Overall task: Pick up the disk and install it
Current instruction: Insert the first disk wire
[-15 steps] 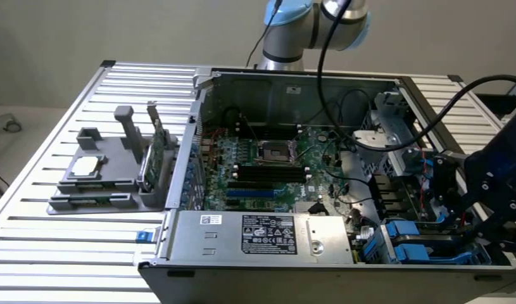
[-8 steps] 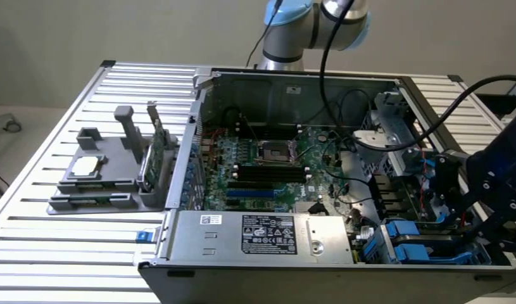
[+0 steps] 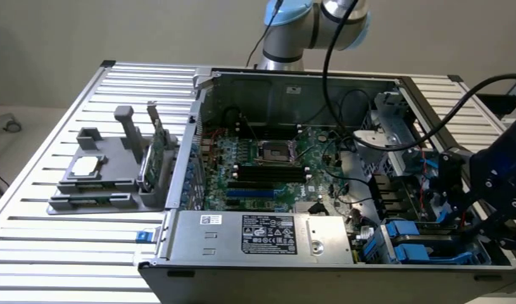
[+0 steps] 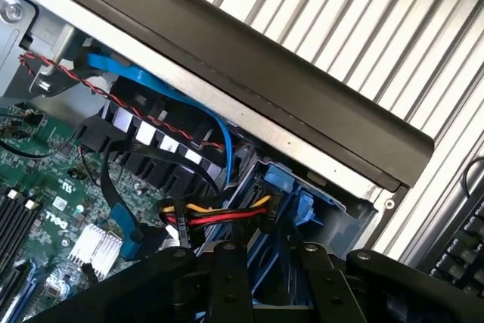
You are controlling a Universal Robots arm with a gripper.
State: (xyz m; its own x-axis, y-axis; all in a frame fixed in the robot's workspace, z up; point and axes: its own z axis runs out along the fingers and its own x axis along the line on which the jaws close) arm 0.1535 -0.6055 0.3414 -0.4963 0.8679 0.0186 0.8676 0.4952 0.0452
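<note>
Step in hand: installation, judged close to seating. The tool point(image 3: 470, 212) hangs over the drive bay point(image 4: 302, 206) in the case point(image 3: 283, 76) corner, at the exterior view's right; it is part open. The disk point(image 3: 414, 244), identified by its glossy blue plastic rails, lies in that bay, just below the tool. Seating calls for the rails to sit square to the sheet-metal guides. The table point(image 3: 55, 253) is ribbed aluminium.

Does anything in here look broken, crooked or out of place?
Nothing looks damaged or spilled. The computer case lies open on the slatted table, and red, yellow and black cables hang loosely beside the blue drive bay near the gripper, like ordinary wiring.
</note>
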